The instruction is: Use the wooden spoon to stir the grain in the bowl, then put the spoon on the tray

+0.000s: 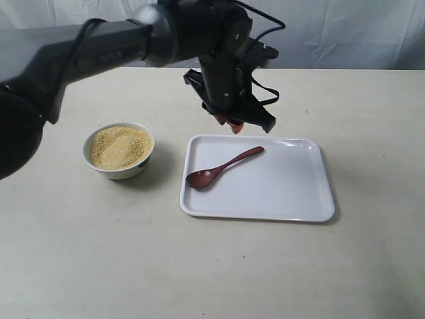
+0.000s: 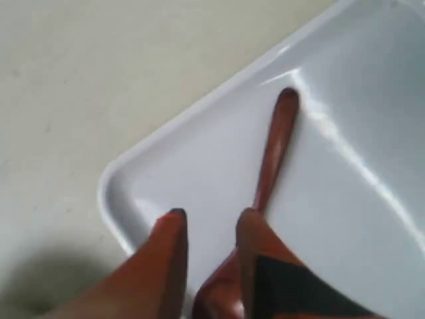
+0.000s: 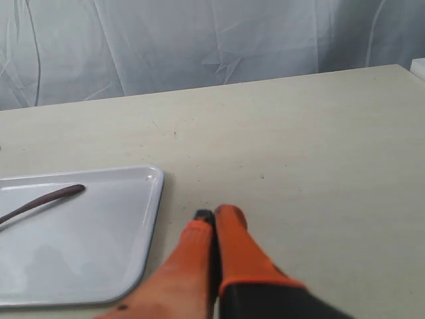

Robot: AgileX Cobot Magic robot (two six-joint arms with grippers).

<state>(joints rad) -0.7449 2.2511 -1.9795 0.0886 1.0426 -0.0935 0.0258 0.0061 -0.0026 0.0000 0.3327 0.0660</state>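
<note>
Beige table [image 1: 199, 266], white cloth behind. Wooden spoon [image 1: 224, 166] is seen lying flat on tray [image 1: 299, 199]; grain [image 1: 119, 146] sits in bowl [image 1: 119, 171] nearby. Left gripper [image 2: 212, 214] is held above spoon, fingers apart, empty; right gripper [image 3: 216, 214] is pressed closed. Spoon is judged light, stiff, smooth; best taken mid-handle.

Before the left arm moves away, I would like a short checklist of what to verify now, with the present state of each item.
1. Wooden spoon lies wholly on the tray: ok, head and handle are both inside the rim.
2. Left gripper holds nothing: ok, it is open and the spoon lies below it.
3. Bowl upright with the grain inside: ok.
4. Right gripper off the tray: ok, it is shut, over the table beside the tray.
5. Grain stuck on the spoon head: cannot tell, too small to see.
</note>
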